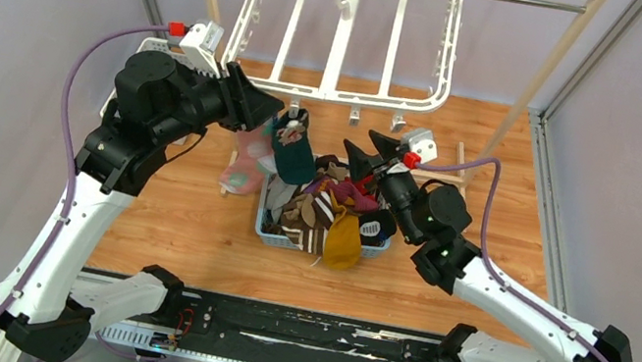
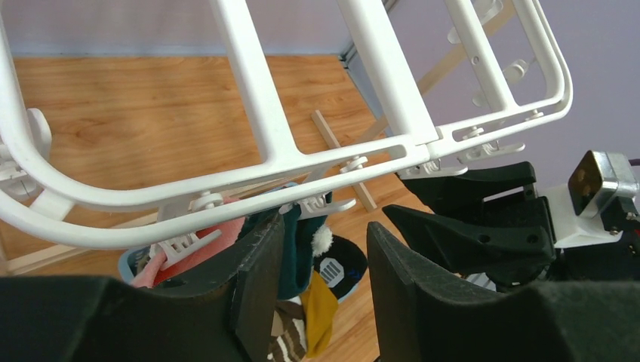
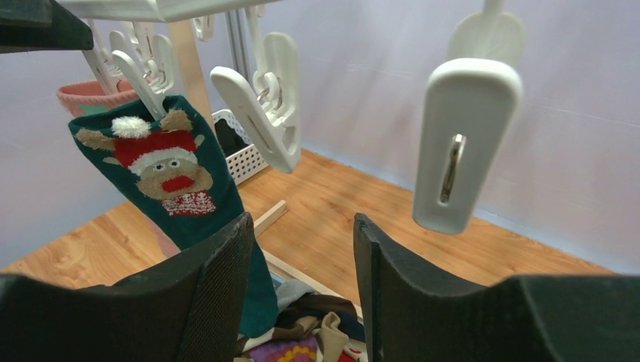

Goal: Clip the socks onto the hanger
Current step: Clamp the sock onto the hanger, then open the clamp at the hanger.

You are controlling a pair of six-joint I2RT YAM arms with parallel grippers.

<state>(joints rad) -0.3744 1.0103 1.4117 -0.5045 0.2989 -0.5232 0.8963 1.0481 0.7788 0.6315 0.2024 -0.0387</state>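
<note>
Both sets of fingers are spread apart and empty. The left fingers [image 2: 260, 279] are held just under the lower rail of the hanger [image 2: 249, 83], and the right fingers [image 3: 219, 294] are below a free clip [image 3: 462, 143]. A green reindeer sock [image 3: 185, 188] is already pinched by a clip, with a pink sock [image 1: 247, 166] hung beside it — the remaining socks [image 1: 331, 215] are heaped in a basket [image 1: 265, 216] on the wooden surface [image 1: 168, 234]. These are judged light, limp and apt to tangle. One is best taken at the cuff — a single sock lifted clear — so its hem can be fed into a clip's mouth.
</note>
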